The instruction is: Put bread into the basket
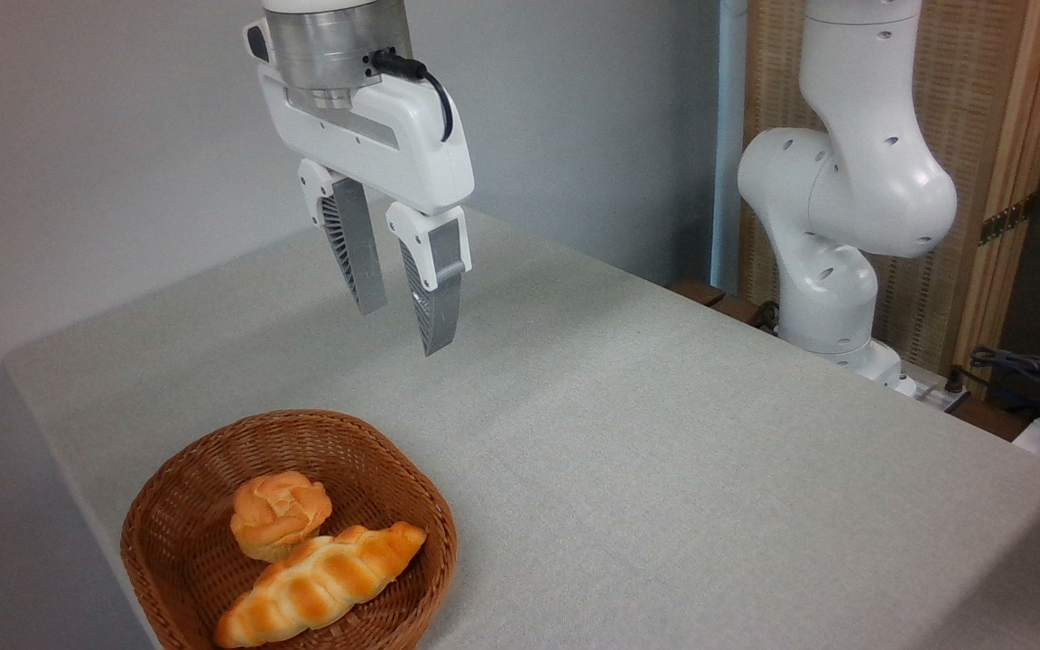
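Note:
The bread (317,585), a long braided golden-orange loaf, lies inside the basket (177,478), a shallow brown wicker bowl at the table's front left. The loaf rests along the basket's right side, one tapered end near the front rim. My gripper (401,328) hangs high above the table, behind and above the basket. Its two grey ribbed fingers (357,253) are spread apart with nothing between them. It touches neither the loaf nor the basket.
A small round rose-shaped bun (279,513) sits in the basket, touching the loaf. The grey cloth-covered table (664,451) stretches to the right. The arm's white base (831,298) stands at the back right, with cables (1026,370) beside it.

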Tool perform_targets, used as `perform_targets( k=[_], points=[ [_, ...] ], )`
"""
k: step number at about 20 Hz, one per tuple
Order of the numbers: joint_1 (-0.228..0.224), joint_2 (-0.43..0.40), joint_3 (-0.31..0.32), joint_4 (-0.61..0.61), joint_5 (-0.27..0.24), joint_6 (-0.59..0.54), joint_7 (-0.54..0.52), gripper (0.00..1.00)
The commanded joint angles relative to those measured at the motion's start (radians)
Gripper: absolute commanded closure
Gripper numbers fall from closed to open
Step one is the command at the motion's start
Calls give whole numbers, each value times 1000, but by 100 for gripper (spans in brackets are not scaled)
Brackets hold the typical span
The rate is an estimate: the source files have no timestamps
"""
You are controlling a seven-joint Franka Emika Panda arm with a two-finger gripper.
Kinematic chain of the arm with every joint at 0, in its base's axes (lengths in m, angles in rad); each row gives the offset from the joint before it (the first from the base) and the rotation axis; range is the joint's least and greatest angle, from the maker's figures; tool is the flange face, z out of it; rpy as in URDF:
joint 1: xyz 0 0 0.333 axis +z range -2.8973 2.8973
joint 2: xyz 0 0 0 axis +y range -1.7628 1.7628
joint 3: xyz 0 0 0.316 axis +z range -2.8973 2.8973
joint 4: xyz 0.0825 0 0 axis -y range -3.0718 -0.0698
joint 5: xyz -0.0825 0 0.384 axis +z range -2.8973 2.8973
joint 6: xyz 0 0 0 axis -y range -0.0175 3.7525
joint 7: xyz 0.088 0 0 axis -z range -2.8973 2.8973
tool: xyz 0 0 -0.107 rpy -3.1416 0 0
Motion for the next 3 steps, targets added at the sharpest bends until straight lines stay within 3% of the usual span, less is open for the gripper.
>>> perform_targets(
  k=[1,3],
  points=[
    [11,-21,-4,-16,1,-11,-3,0],
    [11,-21,-3,-16,1,-11,-3,0]
  ],
)
